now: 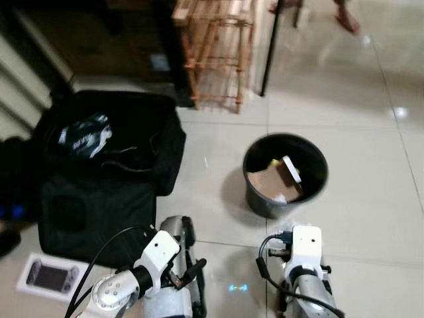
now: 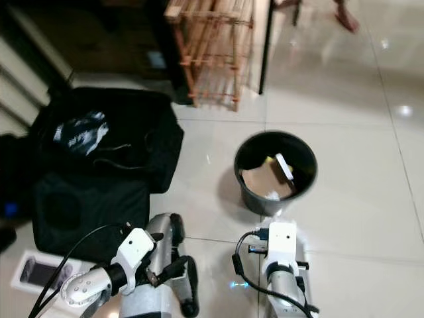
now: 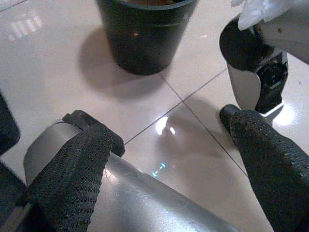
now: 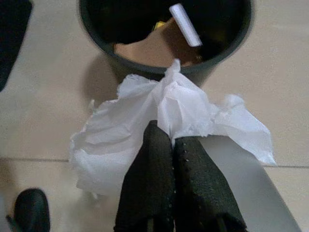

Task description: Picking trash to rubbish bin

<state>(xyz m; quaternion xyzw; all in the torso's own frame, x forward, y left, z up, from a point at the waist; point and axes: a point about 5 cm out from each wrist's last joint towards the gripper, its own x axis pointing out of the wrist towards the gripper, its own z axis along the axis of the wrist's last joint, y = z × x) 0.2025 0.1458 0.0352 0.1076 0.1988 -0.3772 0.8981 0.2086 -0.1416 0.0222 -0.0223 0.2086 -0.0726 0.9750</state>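
Tissue, white, crumpled, pincer-pinched

Left pincer fingers spread apart, right pincer fingers pressed together

Open tile floor lies between me and the black bin, nothing on it. Bin mouth faces up, partly filled by brown cardboard and a white flat piece; free room remains along its far rim. My right gripper pinches white tissue just short of the near rim, path over it free. To my left the open black bag blocks the floor. A wooden rack and dark pole stand beyond the bin.
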